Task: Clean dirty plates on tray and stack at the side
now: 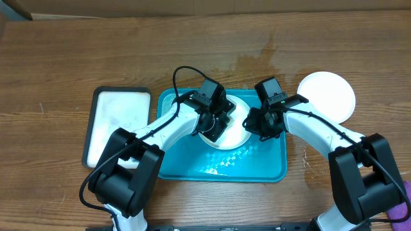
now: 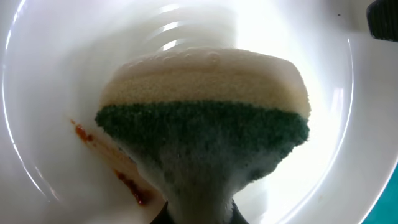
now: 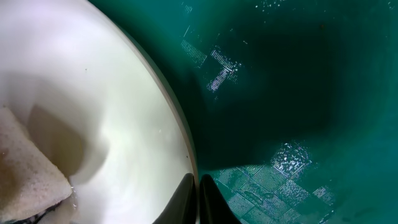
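**Scrub tip: go after that red streak**

Left pincer (image 1: 216,125) is clenched on the sponge (image 2: 205,124), which is down inside the white plate (image 2: 56,74). Right pincer (image 3: 198,198) is pinched on that plate's rim, bracing it. The plate sits in the tray (image 3: 298,93), toward its far edge. I'd drag the sponge across the red smear (image 2: 127,180) with short firm strokes, and mind the rim grip doesn't slip. Another plate (image 1: 326,96) sits on the counter (image 1: 192,45), just off the tray's far right corner.

A brown wood-grain table (image 1: 64,58) is recorded across the overhead frame. A darker patch (image 1: 257,61) is noted upper centre, and a pale strip (image 1: 212,6) along the top edge.
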